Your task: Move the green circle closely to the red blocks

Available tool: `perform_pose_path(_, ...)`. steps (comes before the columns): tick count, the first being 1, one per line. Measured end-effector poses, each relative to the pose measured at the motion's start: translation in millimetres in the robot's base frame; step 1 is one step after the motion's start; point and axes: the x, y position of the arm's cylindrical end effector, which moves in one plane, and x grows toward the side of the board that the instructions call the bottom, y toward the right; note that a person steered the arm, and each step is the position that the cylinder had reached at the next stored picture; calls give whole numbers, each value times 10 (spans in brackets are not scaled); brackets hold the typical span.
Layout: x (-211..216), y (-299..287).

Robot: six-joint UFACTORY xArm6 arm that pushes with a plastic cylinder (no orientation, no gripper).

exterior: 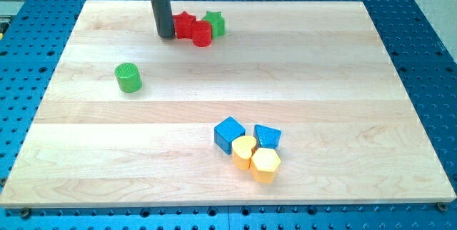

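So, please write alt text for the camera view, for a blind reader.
My tip rests beside the red star and red cylinder near the view's top, with a green star behind them. The green circle sits apart, lower left.

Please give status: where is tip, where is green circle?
My tip beside red blocks, view's top. Green circle apart, lower left. Path between clear.

straight dark rod dropping from the view's top edge, left of centre, with my tip (166, 36) planted on the surface near the far edge, no bend but a slight tilt showing along its length.
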Motion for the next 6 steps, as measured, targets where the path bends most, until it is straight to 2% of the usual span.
perform_pose_path(1, 663, -889)
perform_pose_path(2, 1273, -1465)
perform_pose_path(3, 1584, -1046)
perform_pose_path(4, 1308, -301)
perform_pose_path(5, 605, 32)
perform_pose_path(6, 681, 223)
